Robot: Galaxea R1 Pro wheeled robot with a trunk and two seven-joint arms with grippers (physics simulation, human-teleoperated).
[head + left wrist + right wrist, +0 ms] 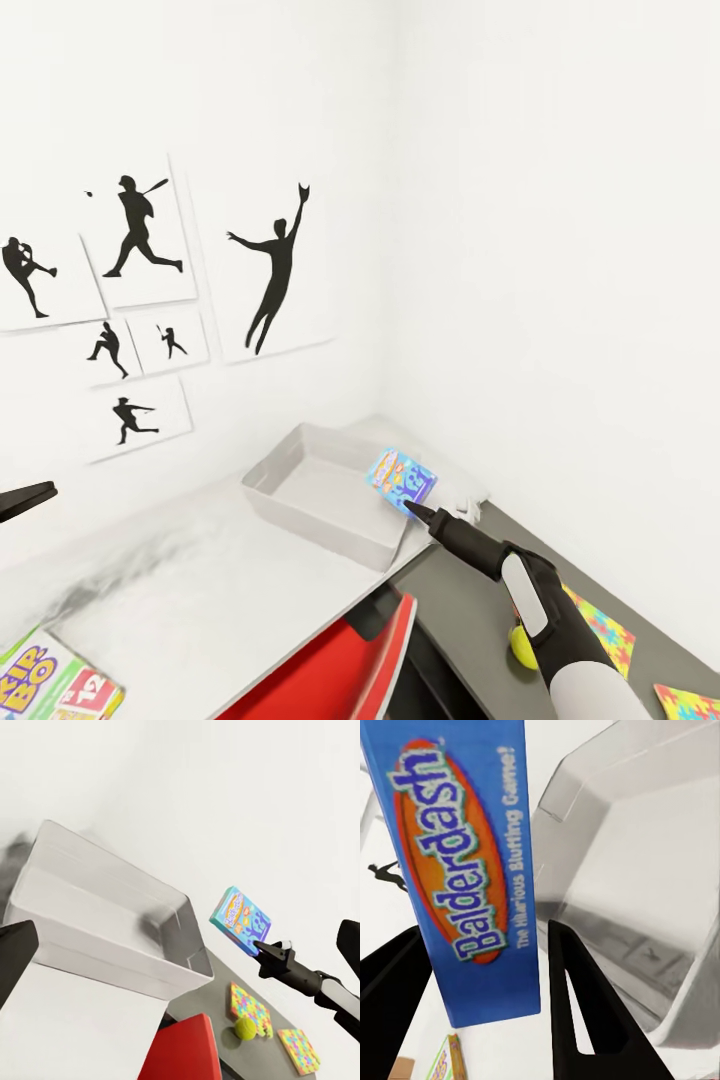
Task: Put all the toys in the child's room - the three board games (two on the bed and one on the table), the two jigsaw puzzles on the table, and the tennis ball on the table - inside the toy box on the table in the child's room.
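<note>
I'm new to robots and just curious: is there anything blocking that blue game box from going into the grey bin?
Nothing visible does. The right claw holds the blue Balderdash box in the air at the toy box's right end, and the bin's inside looks bare, with no lid.

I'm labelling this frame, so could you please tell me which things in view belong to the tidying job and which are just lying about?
Part of the job:
- Balderdash board game, held in the right pincer
- toy box
- Skip-Bo board game
- two jigsaw puzzles
- tennis ball
- table

Just lying about:
- red chair
- athlete pictures
</note>
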